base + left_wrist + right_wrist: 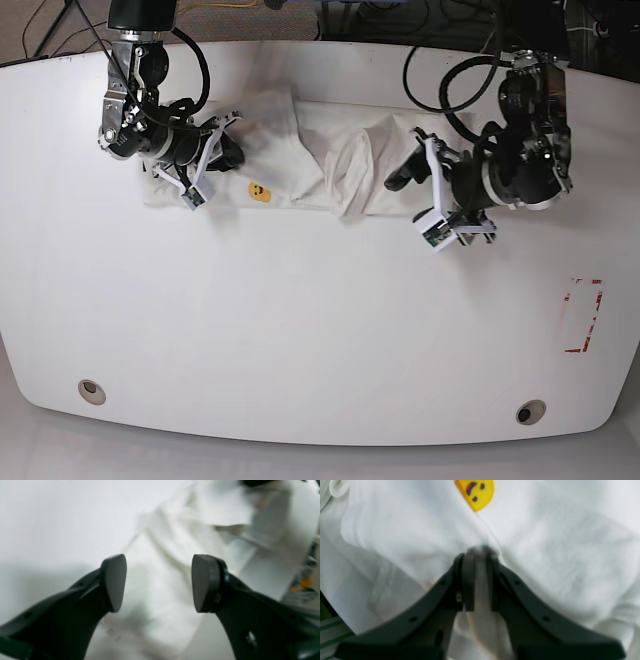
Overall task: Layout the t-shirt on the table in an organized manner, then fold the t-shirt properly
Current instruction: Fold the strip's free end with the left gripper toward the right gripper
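Note:
The white t-shirt (300, 165) lies crumpled in a long strip across the far part of the table (320, 320). Its yellow smiley (260, 191) faces up near its left end. In the base view my right gripper (226, 152) is at that left end. The right wrist view shows this gripper (478, 555) shut on a pinch of t-shirt (557, 542) cloth just below the smiley (475, 492). My left gripper (408, 160) is at the shirt's right end. It (158, 582) stands part open well above the t-shirt (175, 555) with nothing between its pads, and bare table (50, 517) lies beside it.
A red-and-white tape mark (583, 315) sits near the table's right edge. Two round grommet holes (91, 390) (530, 411) lie near the front edge. Black cables (440, 80) loop at the back by the left arm.

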Robot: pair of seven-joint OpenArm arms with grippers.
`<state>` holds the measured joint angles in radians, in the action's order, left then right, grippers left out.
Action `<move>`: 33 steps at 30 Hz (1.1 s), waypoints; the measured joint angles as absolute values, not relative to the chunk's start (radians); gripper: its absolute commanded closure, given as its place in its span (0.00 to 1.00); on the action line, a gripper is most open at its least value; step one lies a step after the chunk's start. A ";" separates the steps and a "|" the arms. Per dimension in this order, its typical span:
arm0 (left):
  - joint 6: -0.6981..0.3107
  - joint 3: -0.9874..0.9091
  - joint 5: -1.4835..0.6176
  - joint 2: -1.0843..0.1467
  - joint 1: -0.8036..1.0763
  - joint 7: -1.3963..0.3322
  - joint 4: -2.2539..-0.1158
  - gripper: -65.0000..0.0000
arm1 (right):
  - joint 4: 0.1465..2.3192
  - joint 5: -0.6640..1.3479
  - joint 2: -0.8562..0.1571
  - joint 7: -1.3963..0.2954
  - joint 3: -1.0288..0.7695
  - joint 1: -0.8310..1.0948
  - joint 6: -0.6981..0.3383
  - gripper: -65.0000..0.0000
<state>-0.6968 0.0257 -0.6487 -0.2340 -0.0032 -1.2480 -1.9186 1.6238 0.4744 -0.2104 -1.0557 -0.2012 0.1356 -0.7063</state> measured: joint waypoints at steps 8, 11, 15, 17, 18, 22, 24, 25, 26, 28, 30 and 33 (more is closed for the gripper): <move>-0.696 0.041 -0.603 -0.278 0.035 -1.198 -1.870 0.41 | 1.625 0.475 -0.210 -1.055 -0.203 0.137 -0.706 0.87; -0.697 0.057 -0.575 -0.269 0.030 -1.172 -1.833 0.41 | 1.625 0.474 -0.200 -1.057 -0.207 0.138 -0.706 0.87; -0.696 0.106 -0.514 -0.239 0.022 -1.169 -1.773 0.41 | 1.627 0.471 -0.189 -1.058 -0.222 0.140 -0.705 0.87; -0.696 0.134 -0.496 -0.220 0.024 -1.174 -1.758 0.41 | 1.627 0.471 -0.186 -1.058 -0.226 0.140 -0.704 0.87; -0.697 0.147 -0.488 -0.207 0.025 -1.174 -1.755 0.41 | 1.627 0.471 -0.186 -1.058 -0.228 0.141 -0.704 0.87; -0.697 0.216 -0.482 -0.165 0.029 -1.177 -1.757 0.41 | 1.627 0.471 -0.185 -1.058 -0.228 0.141 -0.704 0.87; -0.697 0.252 -0.482 -0.146 0.028 -1.176 -1.768 0.41 | 1.627 0.471 -0.185 -1.058 -0.228 0.141 -0.704 0.87; -0.698 0.269 -0.484 -0.141 0.028 -1.176 -1.777 0.41 | 1.627 0.471 -0.185 -1.058 -0.228 0.141 -0.704 0.87; -0.697 0.282 -0.487 -0.138 0.028 -1.174 -1.789 0.41 | 1.627 0.471 -0.184 -1.058 -0.228 0.141 -0.704 0.87; -0.697 0.301 -0.490 -0.136 0.028 -1.170 -1.813 0.41 | 1.627 0.471 -0.184 -1.058 -0.228 0.141 -0.704 0.87; -0.697 0.310 -0.489 -0.137 0.027 -1.169 -1.842 0.41 | 1.627 0.471 -0.185 -1.058 -0.228 0.141 -0.704 0.87; -0.697 0.309 -0.485 -0.139 0.028 -1.173 -1.873 0.41 | 1.628 0.471 -0.185 -1.058 -0.228 0.142 -0.704 0.87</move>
<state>-0.6971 0.3092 -0.4850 -0.1390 0.0277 -1.1728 -1.8732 1.6276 0.4709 -0.1848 -1.0580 -0.2283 0.1421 -0.7036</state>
